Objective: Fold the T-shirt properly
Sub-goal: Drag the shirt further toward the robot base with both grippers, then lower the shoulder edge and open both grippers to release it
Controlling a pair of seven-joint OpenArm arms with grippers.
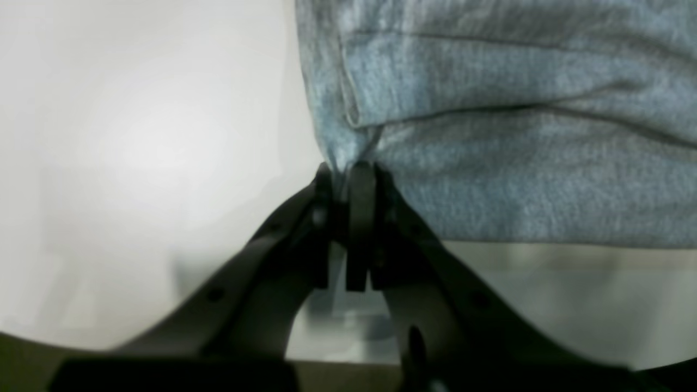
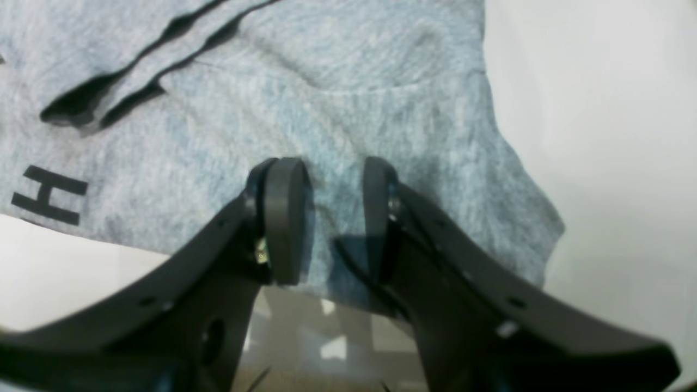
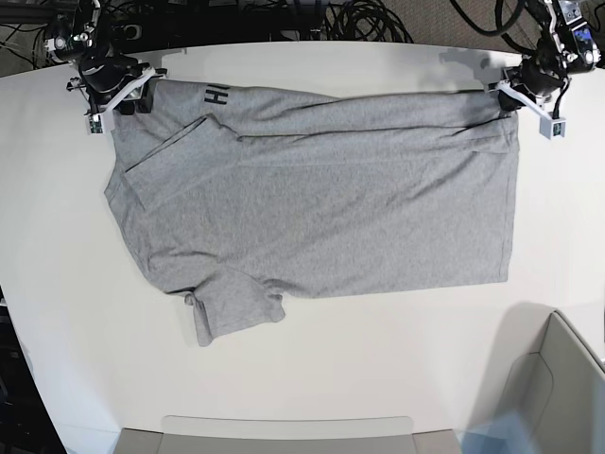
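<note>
The light-grey T-shirt (image 3: 321,208) lies spread across the white table (image 3: 378,359), its far edge folded over so that black lettering (image 3: 217,95) shows at the far left. One sleeve (image 3: 232,307) sticks out toward the front. In the base view my left gripper (image 3: 513,97) sits at the shirt's far right corner. In the left wrist view the left gripper (image 1: 344,171) is shut on a pinch of the T-shirt (image 1: 517,163). My right gripper (image 3: 118,95) is at the far left corner. Its jaws (image 2: 332,212) stand apart over the T-shirt (image 2: 326,109), near a black letter H (image 2: 49,195).
A grey bin (image 3: 567,378) stands at the front right corner. A flat grey tray (image 3: 284,435) lies along the front edge. Black cables (image 3: 359,19) pile up behind the table's far edge.
</note>
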